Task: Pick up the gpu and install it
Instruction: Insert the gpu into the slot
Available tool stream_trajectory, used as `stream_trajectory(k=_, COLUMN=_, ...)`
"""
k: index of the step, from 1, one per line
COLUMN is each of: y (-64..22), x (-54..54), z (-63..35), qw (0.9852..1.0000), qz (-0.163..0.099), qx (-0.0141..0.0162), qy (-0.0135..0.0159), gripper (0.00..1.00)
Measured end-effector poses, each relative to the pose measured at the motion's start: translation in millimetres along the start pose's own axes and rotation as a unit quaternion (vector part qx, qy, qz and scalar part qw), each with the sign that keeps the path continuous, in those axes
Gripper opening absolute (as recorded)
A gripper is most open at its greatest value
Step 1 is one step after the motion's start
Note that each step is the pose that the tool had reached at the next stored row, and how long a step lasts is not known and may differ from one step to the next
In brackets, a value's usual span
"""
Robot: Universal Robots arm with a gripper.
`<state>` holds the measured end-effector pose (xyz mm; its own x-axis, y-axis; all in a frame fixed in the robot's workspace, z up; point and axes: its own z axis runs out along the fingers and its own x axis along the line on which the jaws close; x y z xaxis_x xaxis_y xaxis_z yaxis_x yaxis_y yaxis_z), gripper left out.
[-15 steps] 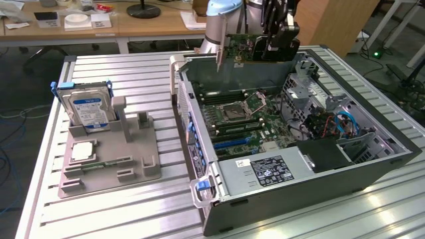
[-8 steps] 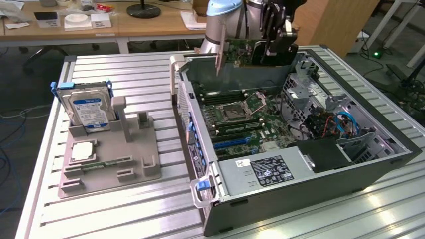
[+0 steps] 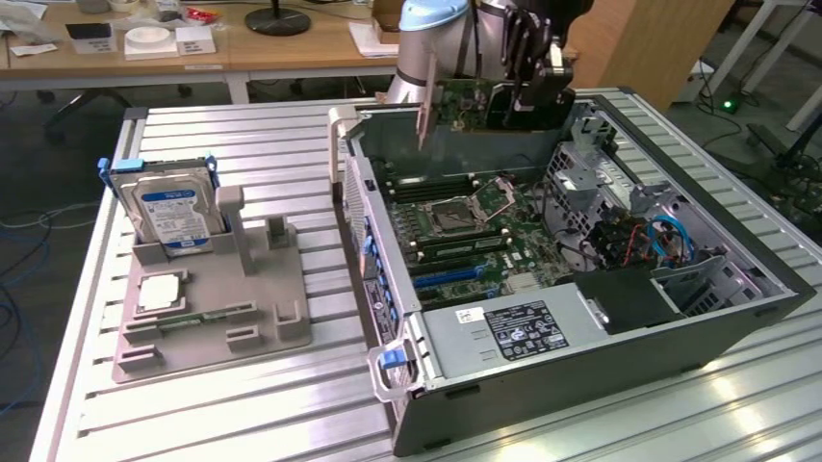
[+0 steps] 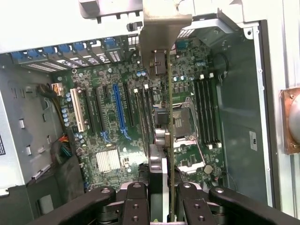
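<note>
Your gripper point(image 4: 164, 206) clamped on gpu point(image 4: 162, 117); card held edge-down above computer case point(image 3: 617, 361), over its motherboard point(image 4: 112, 140) slots. Card likely stiff, light, fragile; you want grip on shroud and board edges, not components.

Bright, even room light falls from above in the exterior view, and shadows are soft. Pale glare streaks the ribbed desk point(image 3: 738, 390) well away from the hand point(image 3: 533, 101). The inside of the case point(image 3: 578, 385) beneath the hand lies dimmer. In the wrist view, the case rim beyond the gpu point(image 4: 169, 108) is washed out to white. The gpu's metal bracket glares pale, and the hand's dark fingers point(image 4: 136, 206) look soft close to the lens.
</note>
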<state>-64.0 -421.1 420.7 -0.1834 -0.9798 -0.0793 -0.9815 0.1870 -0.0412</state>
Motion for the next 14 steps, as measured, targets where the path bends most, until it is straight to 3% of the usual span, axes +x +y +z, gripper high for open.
stream_trajectory(k=14, y=0.4, x=1.2, z=9.9, qw=1.0, qz=0.0, qx=0.0001, qy=-0.0001, gripper=0.28)
